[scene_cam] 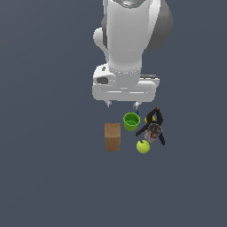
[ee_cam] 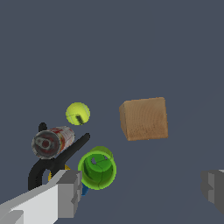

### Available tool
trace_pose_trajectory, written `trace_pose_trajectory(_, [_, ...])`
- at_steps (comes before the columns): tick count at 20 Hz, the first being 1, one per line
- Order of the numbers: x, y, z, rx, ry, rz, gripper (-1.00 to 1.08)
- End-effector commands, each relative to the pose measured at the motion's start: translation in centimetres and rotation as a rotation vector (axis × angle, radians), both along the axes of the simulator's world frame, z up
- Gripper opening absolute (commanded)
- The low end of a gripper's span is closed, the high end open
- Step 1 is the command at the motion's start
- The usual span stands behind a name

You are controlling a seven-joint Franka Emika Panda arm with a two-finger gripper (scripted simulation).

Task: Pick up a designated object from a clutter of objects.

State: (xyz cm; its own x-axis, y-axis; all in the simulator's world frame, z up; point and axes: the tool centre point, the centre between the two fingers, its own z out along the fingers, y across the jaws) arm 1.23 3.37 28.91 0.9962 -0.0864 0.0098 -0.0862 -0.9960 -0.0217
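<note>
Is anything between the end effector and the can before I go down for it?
Partly. The end effector hangs open above the green cup, not the can. The can sits between the black clamp's arms, one of which runs between can and cup; the yellow-green ball sits close beside it. Nothing covers the can from above.

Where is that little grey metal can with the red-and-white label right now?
The small grey metal can sits toward the exterior view's right of the cluster, against the black clamp, just above the yellow-green ball and right of the green cup.
</note>
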Motion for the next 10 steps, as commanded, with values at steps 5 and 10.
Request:
trace_pose_trajectory(5, [0.6, 3.1, -2.8, -0.007, 0.004, -0.078, 1.00])
trace_pose_trajectory(10, [0.8, 6.0, -5.4, -0.012, 0.007, -0.148, 1.00])
